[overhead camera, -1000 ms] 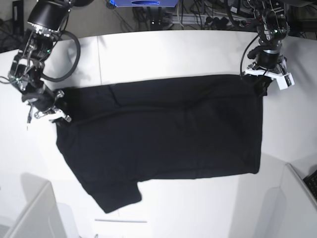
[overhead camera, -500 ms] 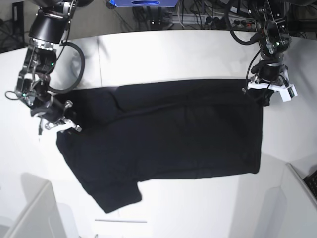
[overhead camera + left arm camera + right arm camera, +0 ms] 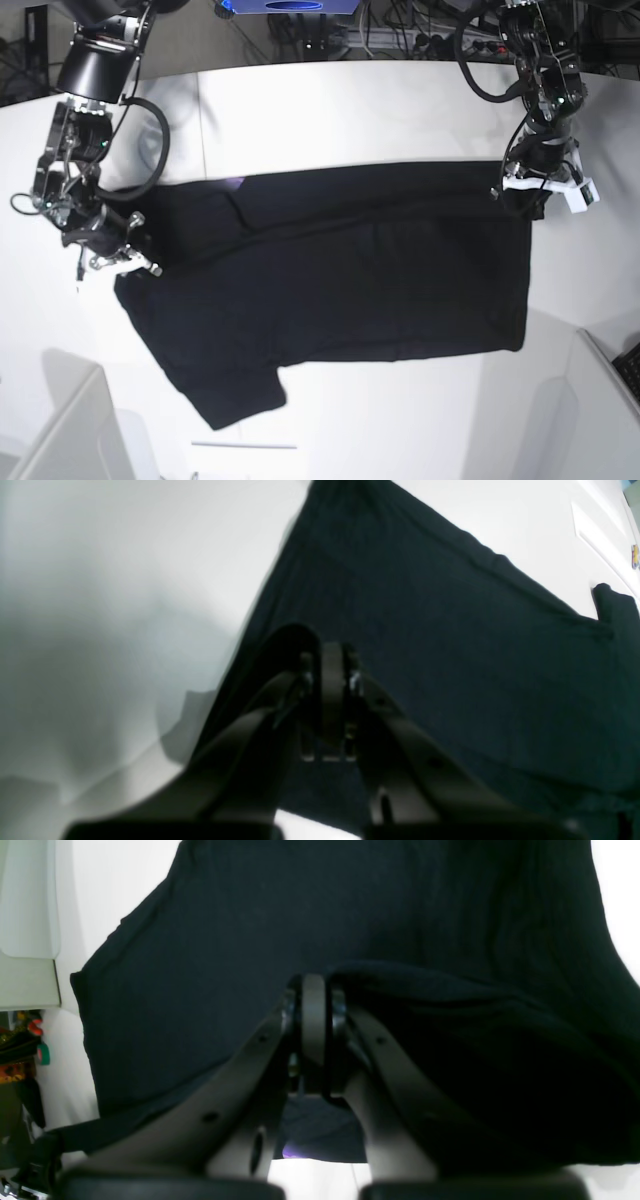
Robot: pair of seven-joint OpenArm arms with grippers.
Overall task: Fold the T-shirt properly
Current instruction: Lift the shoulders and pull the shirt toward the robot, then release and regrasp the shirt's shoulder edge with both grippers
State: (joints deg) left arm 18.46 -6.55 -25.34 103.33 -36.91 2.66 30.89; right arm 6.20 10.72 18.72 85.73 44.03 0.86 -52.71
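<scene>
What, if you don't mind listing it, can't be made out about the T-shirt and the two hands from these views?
- Print: only plain black cloth of the T-shirt shows in the base view; a purple glint at its far edge is too small to read.
- Left hand: in the left wrist view, the dark fingers merge with the cloth, hiding any pinched hem.
- Right hand: in the right wrist view, a raised fold hides the fingertips.

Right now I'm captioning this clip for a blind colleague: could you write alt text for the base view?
A black T-shirt lies spread on a white table, plain side up, one sleeve pointing toward the camera. The right gripper pinches one far corner, the left gripper the other, both shut on cloth.
</scene>
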